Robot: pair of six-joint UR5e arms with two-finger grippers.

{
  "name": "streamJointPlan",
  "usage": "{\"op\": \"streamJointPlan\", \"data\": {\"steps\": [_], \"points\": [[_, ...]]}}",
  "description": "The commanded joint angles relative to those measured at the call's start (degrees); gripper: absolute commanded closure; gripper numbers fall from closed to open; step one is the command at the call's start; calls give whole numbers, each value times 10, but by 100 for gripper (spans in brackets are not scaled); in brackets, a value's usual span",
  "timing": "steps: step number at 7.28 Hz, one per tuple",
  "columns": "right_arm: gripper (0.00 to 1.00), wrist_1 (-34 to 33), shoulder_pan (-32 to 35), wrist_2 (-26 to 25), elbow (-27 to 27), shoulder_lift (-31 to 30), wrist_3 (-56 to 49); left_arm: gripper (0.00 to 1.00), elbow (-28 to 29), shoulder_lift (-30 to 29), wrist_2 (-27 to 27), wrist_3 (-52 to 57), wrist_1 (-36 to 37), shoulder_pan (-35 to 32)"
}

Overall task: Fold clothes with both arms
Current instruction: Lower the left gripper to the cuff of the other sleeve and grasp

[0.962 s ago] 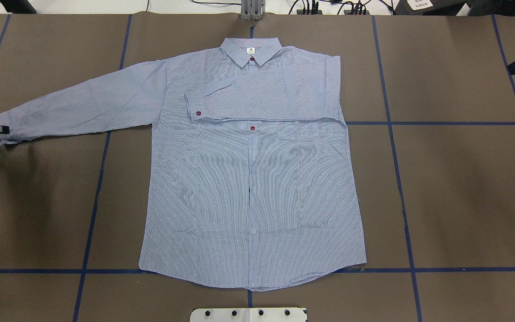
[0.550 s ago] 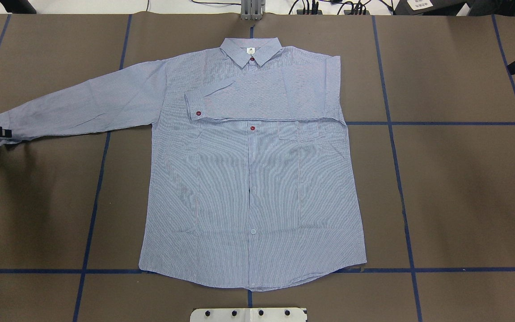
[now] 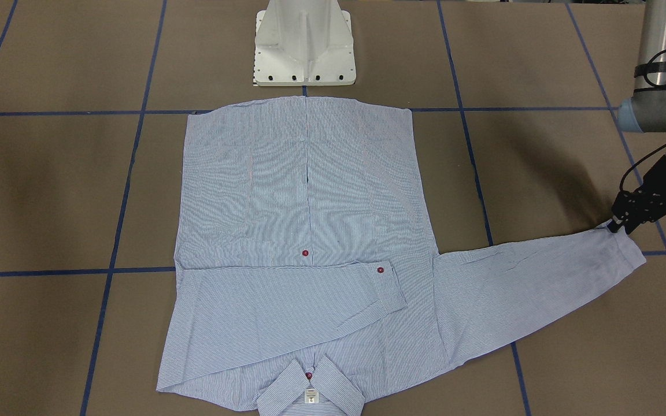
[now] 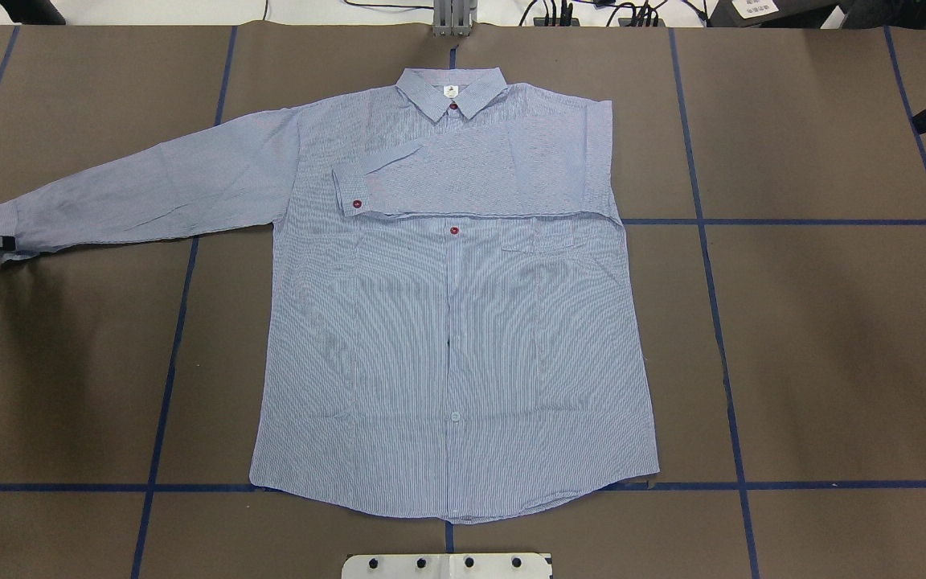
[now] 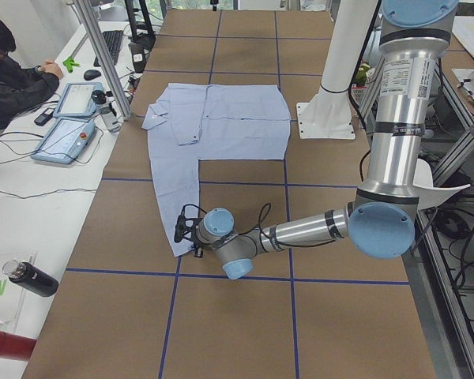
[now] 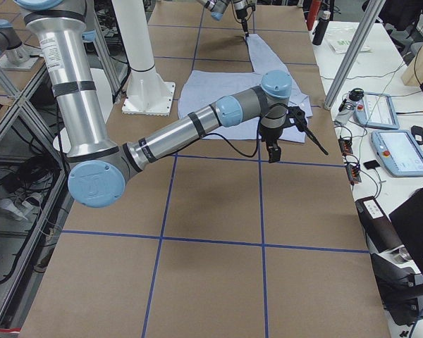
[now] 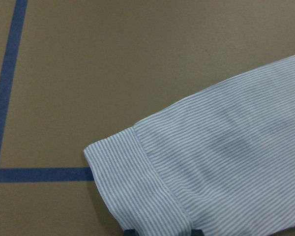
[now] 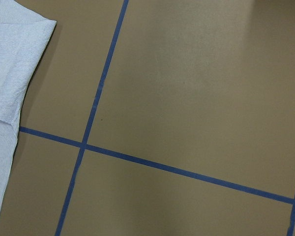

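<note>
Shirt [image 4: 447,338]: lies flat and front-up on the brown table [image 4: 817,338], with the collar [image 4: 451,88] at the far edge from the white base [image 3: 304,43].
Folded sleeve [image 4: 471,181]: lies across the chest, its buttoned end pointing toward the robot's left.
Outstretched sleeve [image 4: 149,193]: reaches flat across the table toward the robot's left.
Cuff [image 7: 137,191]: ends the outstretched sleeve and rests beside a blue tape line [image 7: 39,174].
Left gripper [image 3: 619,226]: sits down at table level, touching the cuff corner nearest the robot.
Left fingertips [image 7: 130,232]: parted, one on each side of the cuff's hem, cloth between them, not pinched together.
Right gripper [image 6: 307,130]: hangs above the table on the robot's right, apart from the shirt, with nothing in it; wide open.
</note>
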Motion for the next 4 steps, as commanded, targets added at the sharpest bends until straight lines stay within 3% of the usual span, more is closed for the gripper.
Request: {"op": "streamJointPlan", "data": {"steps": [1, 3, 4], "points": [[0, 0, 0, 0, 0, 0, 0, 100, -5, 4, -3, 4, -1, 0], [0, 0, 0, 0, 3, 0, 1, 100, -20, 8, -13, 2, -23, -1], [0, 0, 0, 0, 3, -1, 1, 100, -43, 7, -45, -2, -18, -1]]}}
